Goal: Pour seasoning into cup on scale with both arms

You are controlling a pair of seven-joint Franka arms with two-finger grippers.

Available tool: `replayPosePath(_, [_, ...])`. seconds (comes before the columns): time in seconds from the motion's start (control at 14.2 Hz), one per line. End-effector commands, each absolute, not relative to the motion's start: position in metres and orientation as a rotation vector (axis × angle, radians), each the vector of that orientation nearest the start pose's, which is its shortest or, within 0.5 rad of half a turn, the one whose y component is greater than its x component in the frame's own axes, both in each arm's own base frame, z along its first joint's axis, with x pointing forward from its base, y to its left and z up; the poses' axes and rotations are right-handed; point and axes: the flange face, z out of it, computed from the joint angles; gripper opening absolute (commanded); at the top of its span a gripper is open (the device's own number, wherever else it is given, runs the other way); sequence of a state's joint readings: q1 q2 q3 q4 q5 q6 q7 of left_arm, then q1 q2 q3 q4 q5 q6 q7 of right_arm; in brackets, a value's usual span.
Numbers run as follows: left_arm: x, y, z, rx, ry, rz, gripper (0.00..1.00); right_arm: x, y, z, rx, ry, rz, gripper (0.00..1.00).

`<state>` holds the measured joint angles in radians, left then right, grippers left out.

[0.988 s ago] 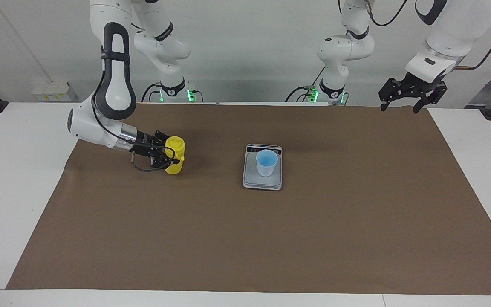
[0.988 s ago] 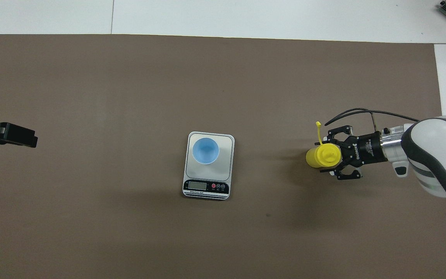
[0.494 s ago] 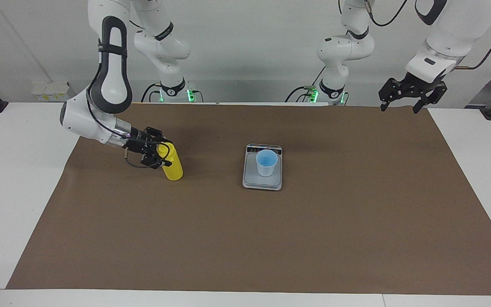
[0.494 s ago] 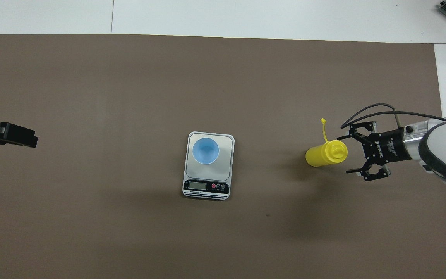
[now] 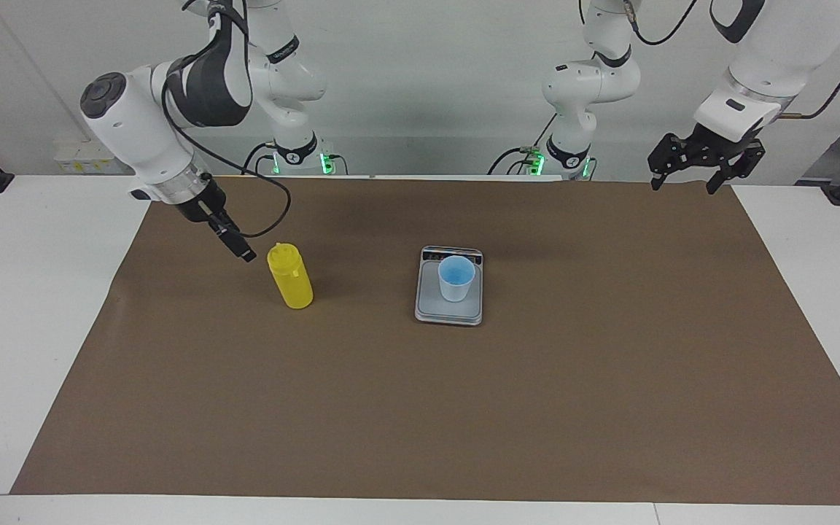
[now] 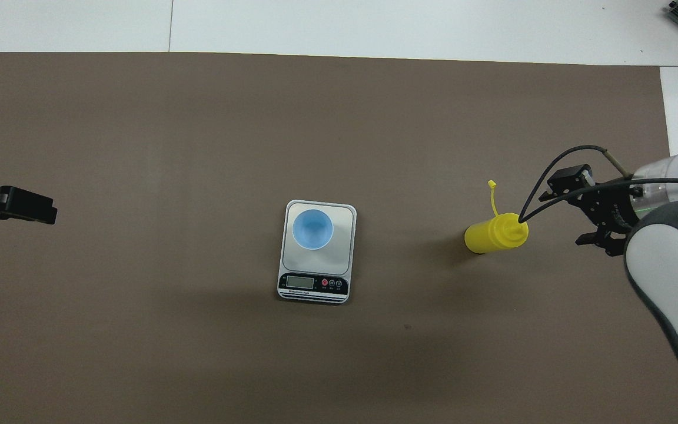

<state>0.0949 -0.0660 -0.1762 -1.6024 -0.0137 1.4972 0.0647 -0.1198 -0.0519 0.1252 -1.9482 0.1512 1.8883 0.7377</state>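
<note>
The yellow seasoning bottle (image 5: 290, 281) stands upright on the brown mat, its cap hanging open on its tether (image 6: 494, 197). It also shows in the overhead view (image 6: 495, 234). My right gripper (image 5: 234, 244) is open, empty and raised just beside the bottle, toward the right arm's end of the table, apart from it (image 6: 565, 215). The light-blue cup (image 5: 456, 278) stands on the grey scale (image 5: 449, 312) at the middle of the mat; both show from above, cup (image 6: 312, 228) and scale (image 6: 344, 235). My left gripper (image 5: 682, 184) waits open above the mat's edge at the left arm's end (image 6: 27, 207).
The brown mat (image 5: 537, 401) covers most of the white table (image 5: 26, 292). The scale's dark display strip (image 6: 313, 284) faces the robots. A black cable (image 6: 551, 171) loops from the right wrist above the bottle's top.
My right gripper has opened, let go of the bottle and drawn back and up toward the right arm's end. The bottle stays standing. The left arm has not moved.
</note>
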Motion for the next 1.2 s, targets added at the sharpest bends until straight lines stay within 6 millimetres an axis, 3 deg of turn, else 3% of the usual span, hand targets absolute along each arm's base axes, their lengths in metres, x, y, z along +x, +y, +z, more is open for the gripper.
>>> replayPosePath(0.0, [0.522,-0.044,0.638,-3.116,0.233,0.074,1.00,0.543,0.040,0.526,-2.976,0.826,0.011,1.00])
replayPosePath(0.21, [0.522,-0.044,0.638,-3.116,0.233,0.074,1.00,0.548,0.045,0.556,-3.112,0.432,-0.079,1.00])
replayPosePath(0.42, [0.522,-0.044,0.638,-3.116,0.233,0.074,1.00,0.555,0.044,0.586,-3.181,0.265,-0.109,1.00])
replayPosePath(0.56, [0.522,-0.044,0.638,-3.116,0.233,0.074,1.00,0.556,0.056,0.607,-3.207,0.214,-0.087,1.00])
replayPosePath(0.71, [0.522,-0.044,0.638,-3.116,0.233,0.074,1.00,0.558,0.059,0.616,-3.215,0.204,-0.065,1.00])
replayPosePath(1.13, [0.522,-0.044,0.638,-3.116,0.233,0.074,1.00,0.549,0.063,0.608,-3.167,0.210,0.030,1.00])
